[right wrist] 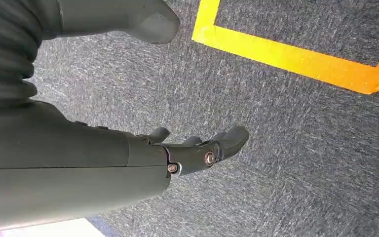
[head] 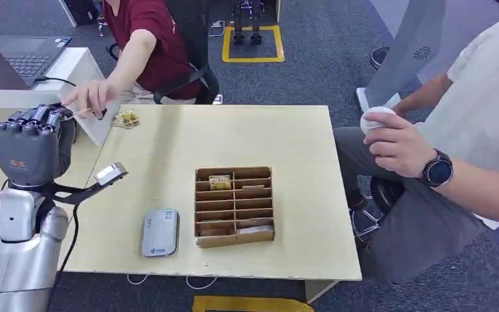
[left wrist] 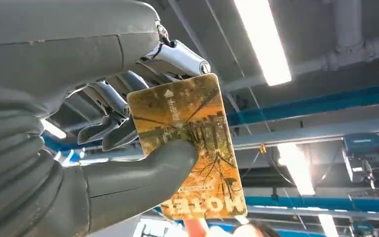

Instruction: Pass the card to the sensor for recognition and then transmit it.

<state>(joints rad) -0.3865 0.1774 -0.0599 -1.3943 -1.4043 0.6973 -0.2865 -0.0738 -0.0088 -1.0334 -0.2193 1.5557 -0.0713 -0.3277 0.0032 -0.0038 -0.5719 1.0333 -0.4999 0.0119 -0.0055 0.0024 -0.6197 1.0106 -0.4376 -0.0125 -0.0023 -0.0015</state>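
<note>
My robot's left hand [head: 34,140] is raised at the table's [head: 299,143] left side, pinching a yellow-brown card [left wrist: 187,143] between thumb and fingers. A person's hand [head: 91,97] in a red shirt reaches to it, fingers at the card's edge. On the table, a grey sensor [head: 160,232] lies just left of a cardboard card organizer [head: 234,206]. My right hand [right wrist: 197,150] hangs over grey carpet, holding nothing, fingers loosely apart.
</note>
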